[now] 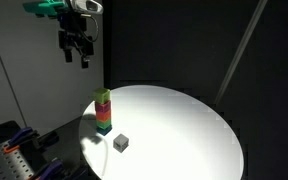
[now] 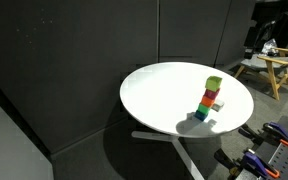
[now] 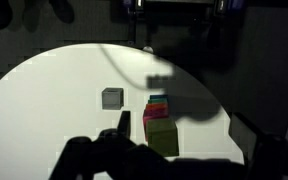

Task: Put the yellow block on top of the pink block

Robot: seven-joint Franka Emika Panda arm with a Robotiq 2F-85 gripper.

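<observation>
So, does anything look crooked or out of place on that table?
Nothing is spilled or toppled. The block stack looks slightly staggered in an exterior view, with its lower cubes offset from the yellow block on top. The grey cube sits alone beside it, apart from the stack.

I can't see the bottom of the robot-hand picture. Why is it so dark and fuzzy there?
In the wrist view, the black fuzzy shape is the dark gripper, unlit and too close to be sharp; a shadow crosses the round white table by the stack of coloured cubes. In both exterior views the table glares white in a dark room.
</observation>
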